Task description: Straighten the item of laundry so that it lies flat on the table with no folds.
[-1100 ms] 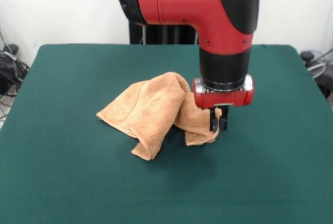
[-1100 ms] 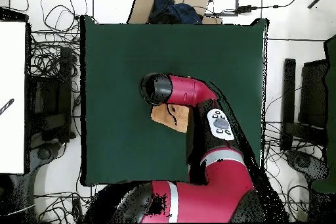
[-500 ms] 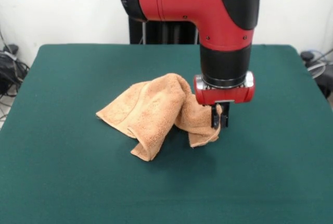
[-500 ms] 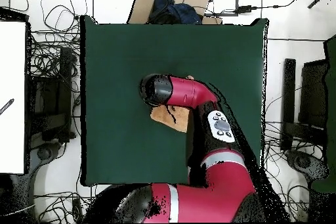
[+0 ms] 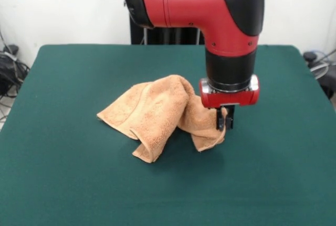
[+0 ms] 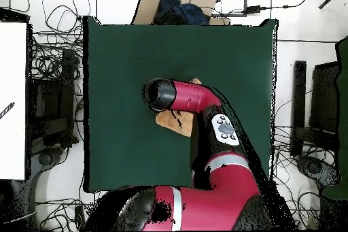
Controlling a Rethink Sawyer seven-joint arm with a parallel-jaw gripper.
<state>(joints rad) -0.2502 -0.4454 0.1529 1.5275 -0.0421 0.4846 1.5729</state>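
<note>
the peach-orange towel (image 5: 157, 113) lies bunched and folded near the middle of the green table (image 5: 68, 184), its left part flat on the felt, its middle humped up, a loose flap draped down toward the front. at the towel's right end the red and black arm (image 5: 231, 37) comes straight down, wrist vertical, and the gripper (image 5: 224, 121) is pinched on a raised fold of the towel, holding that edge just off the table. in the overhead view the arm (image 6: 194, 96) covers most of the towel (image 6: 170, 120).
</note>
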